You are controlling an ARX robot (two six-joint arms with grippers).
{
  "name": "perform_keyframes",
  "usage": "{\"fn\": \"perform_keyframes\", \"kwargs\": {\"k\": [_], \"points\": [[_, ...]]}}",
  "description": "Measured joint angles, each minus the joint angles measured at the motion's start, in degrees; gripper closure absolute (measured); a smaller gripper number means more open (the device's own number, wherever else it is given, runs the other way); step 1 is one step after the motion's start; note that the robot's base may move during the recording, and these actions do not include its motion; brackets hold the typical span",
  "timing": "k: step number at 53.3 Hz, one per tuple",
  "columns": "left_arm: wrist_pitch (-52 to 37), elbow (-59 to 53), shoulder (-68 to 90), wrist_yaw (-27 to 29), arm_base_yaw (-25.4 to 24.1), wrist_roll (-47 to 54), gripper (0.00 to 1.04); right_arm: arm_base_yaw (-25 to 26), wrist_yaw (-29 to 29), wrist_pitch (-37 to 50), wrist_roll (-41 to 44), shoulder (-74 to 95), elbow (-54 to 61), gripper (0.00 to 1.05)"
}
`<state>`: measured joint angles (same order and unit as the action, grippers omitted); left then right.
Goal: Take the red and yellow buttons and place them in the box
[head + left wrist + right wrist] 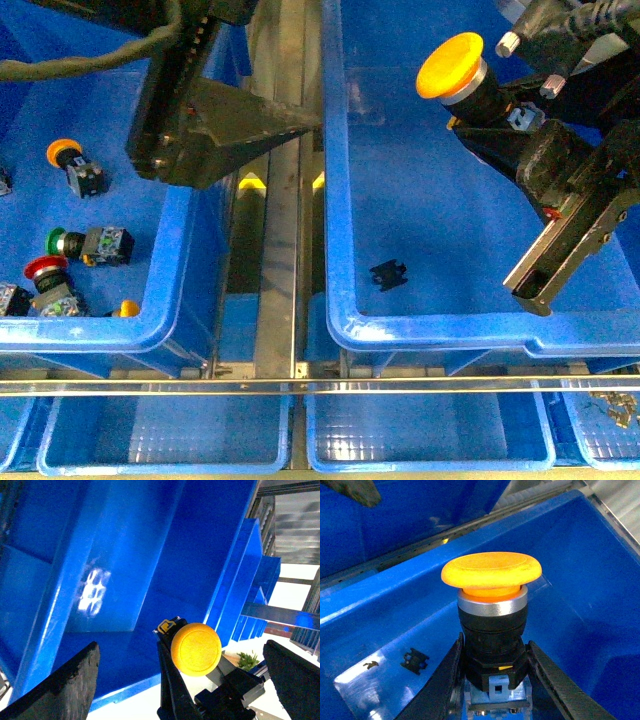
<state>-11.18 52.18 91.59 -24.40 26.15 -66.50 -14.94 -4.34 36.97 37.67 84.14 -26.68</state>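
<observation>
My right gripper [492,108] is shut on the black body of the yellow button [450,65], held above the left part of the box [345,300], a deep blue bin. In the right wrist view the fingers [445,680] clamp the button's body under its yellow cap [491,572]. My left gripper [290,125] hangs open and empty over the gap between the bins; its dark fingers [70,685] frame the held yellow button [196,648]. The red button [45,268] lies in the left bin [170,270].
The left bin also holds a second yellow button [63,152], a green-capped one [62,240] and another yellow cap [128,308]. A small black part [388,274] lies on the box floor. A metal rail [280,250] runs between the bins. Shallow blue trays [170,430] sit nearest me.
</observation>
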Motion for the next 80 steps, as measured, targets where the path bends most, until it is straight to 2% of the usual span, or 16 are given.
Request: {"fn": "perform_keyframes", "kwargs": {"k": [15,30,37,41,46,47,49,54,57,61,69,76,80], "points": [[5.9,-6.0,-9.4,-1.5,-5.0,8.3,0.08,3.7,0.5,0.0,0.1,0.7,0.6,0.77],[12.3,-19.9,-25.7,-0.4,-24.4,34.9,0.08,9.4,0.7,-3.3,-2.7,-3.6,1.8,0.77],[14.6,-26.3,-28.4,-2.0,-39.8,51.5,0.08,11.9,0.7,-7.6,-4.9,-9.8,3.2,0.77],[14.4,-27.4,-28.6,-2.2,-44.8,56.1,0.08,12.5,1.0,-9.7,-5.8,-12.3,3.9,0.77],[14.2,-28.1,-29.3,-1.7,-48.2,59.7,0.08,12.9,1.8,-12.4,-7.1,-15.5,4.8,0.77],[13.9,-28.3,-29.3,-1.3,-48.3,60.0,0.08,12.9,1.9,-12.7,-7.3,-15.8,4.9,0.77],[7.1,-30.5,-28.3,0.4,-48.1,61.6,0.12,12.9,2.0,-13.5,-8.0,-16.9,5.1,0.77],[-18.6,-40.2,-26.6,7.1,-45.1,63.8,0.26,13.0,2.8,-15.1,-9.4,-19.3,5.7,0.77],[-31.7,-45.5,-27.2,8.7,-42.9,64.5,0.35,13.1,3.6,-15.9,-10.3,-20.4,5.9,0.77],[-40.6,-47.7,-30.1,9.8,-40.7,65.1,0.46,13.2,4.5,-17.0,-11.5,-20.9,5.9,0.77],[-39.4,-48.7,-37.8,13.9,-38.2,65.5,0.69,13.1,5.7,-18.1,-13.5,-22.1,5.9,0.77],[-32.5,-50.8,-45.5,16.2,-34.8,65.7,0.99,12.4,8.3,-18.9,-16.0,-22.3,5.9,0.77],[-30.2,-50.9,-48.5,17.1,-33.9,65.7,1.02,12.0,9.0,-18.9,-16.7,-22.3,5.8,0.77]]}}
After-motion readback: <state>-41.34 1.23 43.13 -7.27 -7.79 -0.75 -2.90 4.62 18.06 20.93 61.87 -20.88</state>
